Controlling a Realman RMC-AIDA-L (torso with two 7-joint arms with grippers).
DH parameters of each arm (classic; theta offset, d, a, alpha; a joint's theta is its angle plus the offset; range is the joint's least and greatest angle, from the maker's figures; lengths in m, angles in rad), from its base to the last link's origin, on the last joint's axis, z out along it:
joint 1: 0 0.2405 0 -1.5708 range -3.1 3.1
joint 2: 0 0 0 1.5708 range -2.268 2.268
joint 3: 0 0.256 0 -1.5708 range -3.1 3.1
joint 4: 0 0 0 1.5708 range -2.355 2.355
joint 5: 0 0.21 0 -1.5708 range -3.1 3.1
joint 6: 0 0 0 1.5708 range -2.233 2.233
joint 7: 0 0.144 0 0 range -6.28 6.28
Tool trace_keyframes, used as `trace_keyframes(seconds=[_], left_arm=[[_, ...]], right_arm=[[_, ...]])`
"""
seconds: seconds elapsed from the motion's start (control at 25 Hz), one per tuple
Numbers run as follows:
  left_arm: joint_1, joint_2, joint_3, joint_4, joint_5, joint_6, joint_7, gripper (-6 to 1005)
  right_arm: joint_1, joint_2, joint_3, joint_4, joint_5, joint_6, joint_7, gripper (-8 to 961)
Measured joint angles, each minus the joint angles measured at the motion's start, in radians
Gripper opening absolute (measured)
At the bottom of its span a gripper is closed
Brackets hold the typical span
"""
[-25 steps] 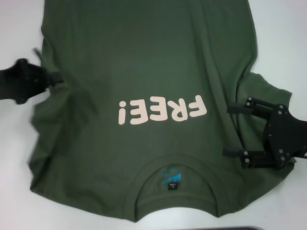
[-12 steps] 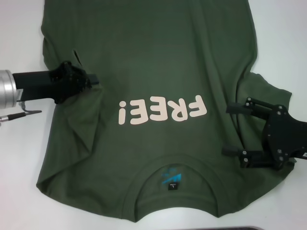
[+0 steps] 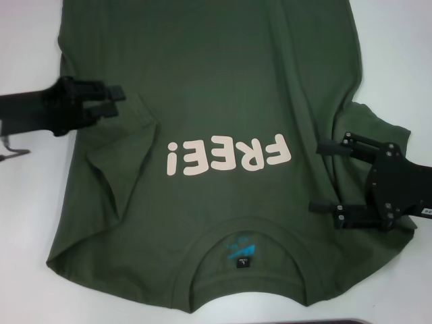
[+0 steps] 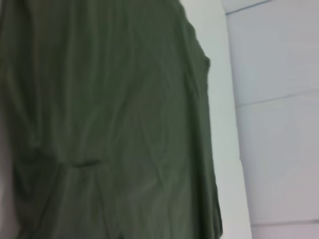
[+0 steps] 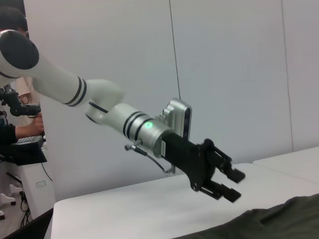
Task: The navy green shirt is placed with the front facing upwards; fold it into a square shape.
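Green shirt [image 3: 216, 101] flat; left hand [image 3: 115, 101] open, empty.

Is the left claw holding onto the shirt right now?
No, the left gripper hangs open above the shirt with nothing between its fingers.

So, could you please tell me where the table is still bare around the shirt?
The white table is bare beside the navy green shirt's left edge, below the left gripper. A second bare strip lies off the far right corner, above the right gripper. The middle is crowded: cloth covers it, with both open grippers over the sleeve areas.
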Motion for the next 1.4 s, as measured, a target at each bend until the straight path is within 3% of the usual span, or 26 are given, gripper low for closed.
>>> trace_keyframes(seconds=[0.2,0.32,0.56,0.6,0.84,1.04,1.4], left_arm=[[0.062,0.047,0.034,0.069,0.020,0.103,0.027,457],[0.111,0.054,0.049,0.084,0.047,0.151,0.019,518],[0.156,0.007,0.054,0.117,0.067,0.143,-0.014,641],[0.154,-0.010,0.057,0.118,0.084,0.106,-0.027,662],[0.138,-0.039,0.093,0.122,0.112,0.002,-0.065,884],[0.123,-0.051,0.103,0.114,0.113,-0.035,-0.076,884],[0.078,-0.080,0.099,0.113,0.070,0.018,-0.070,884]], right_arm=[[0.001,0.000,0.002,-0.001,0.001,0.000,0.000,927],[0.001,-0.001,0.003,-0.003,0.001,0.001,0.001,927],[-0.002,-0.002,0.008,-0.007,0.001,0.012,0.002,926],[-0.001,-0.002,0.009,-0.008,0.001,0.012,0.003,926],[0.002,-0.002,0.007,-0.003,0.000,0.016,0.003,926],[-0.005,-0.002,0.009,-0.006,0.001,0.016,0.003,926],[0.000,-0.002,0.006,-0.002,-0.003,0.036,-0.002,926]])
